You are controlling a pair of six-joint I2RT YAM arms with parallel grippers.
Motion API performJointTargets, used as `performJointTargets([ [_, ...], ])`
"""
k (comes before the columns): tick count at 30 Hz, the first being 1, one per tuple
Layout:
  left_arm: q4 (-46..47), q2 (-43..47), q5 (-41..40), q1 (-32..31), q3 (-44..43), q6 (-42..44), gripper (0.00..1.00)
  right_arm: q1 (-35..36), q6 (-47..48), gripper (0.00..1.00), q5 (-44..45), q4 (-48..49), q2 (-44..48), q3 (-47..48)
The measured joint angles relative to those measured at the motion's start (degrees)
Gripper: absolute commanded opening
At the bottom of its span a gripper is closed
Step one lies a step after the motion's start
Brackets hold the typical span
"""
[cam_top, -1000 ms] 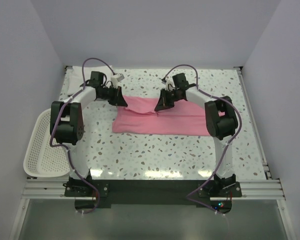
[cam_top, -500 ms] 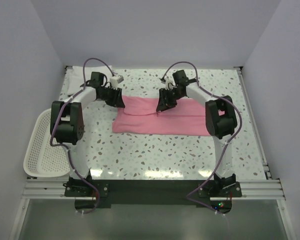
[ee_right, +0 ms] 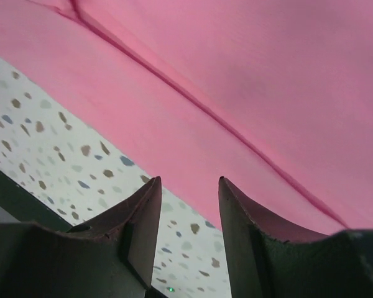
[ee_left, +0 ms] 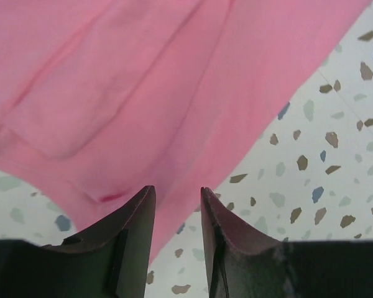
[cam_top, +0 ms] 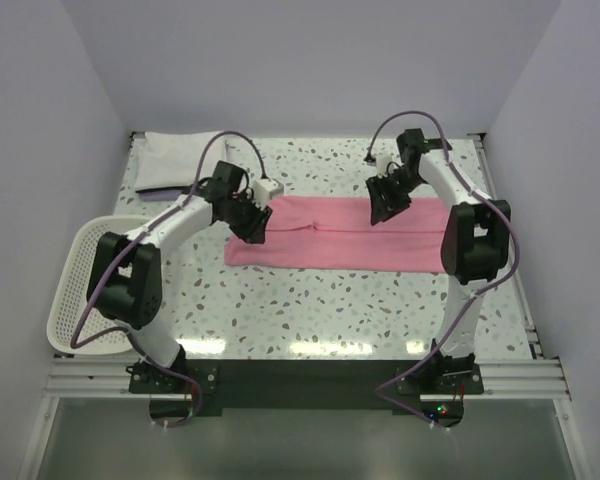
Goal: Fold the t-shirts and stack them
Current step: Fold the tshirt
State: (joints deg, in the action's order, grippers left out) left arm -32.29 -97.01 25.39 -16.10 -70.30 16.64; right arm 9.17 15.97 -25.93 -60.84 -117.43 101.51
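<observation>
Both arms have moved since a second ago. The left end effector (cam_top: 252, 225) has slid toward the near edge and now sits over the left end of the pink t-shirt (cam_top: 340, 240). The right end effector (cam_top: 382, 208) has moved toward the right edge, and it is over the far rim of the same shirt.

In the left wrist view the left end effector (ee_left: 177, 194) has its two fingers a little way apart, with nothing between them. The pink t-shirt (ee_left: 143, 93) lies flat under it. In the right wrist view the right end effector (ee_right: 188, 183) has a slightly wider gap and holds nothing. A long fold line runs across the pink t-shirt (ee_right: 236, 81) below it.

The pink t-shirt lies as a long strip across the middle of the speckled worktop (cam_top: 330, 300). The white t-shirt (cam_top: 175, 158) lies folded in the far left corner. A white basket (cam_top: 75, 290) hangs off the left edge.
</observation>
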Motion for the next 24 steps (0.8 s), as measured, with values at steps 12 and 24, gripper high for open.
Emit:
performJointTargets([
  [12,-2.1,-12.7,-12.8,-5.8,-3.0,-0.6,0.36,-7.5,14.4,0.42,17.7,-1.2,0.8,-13.7],
  [24,-5.5,-42.1,-20.6,-4.8,-48.7,3.6,0.33,-7.2,22.1,0.43,22.2,-0.7,10.2,-20.5],
])
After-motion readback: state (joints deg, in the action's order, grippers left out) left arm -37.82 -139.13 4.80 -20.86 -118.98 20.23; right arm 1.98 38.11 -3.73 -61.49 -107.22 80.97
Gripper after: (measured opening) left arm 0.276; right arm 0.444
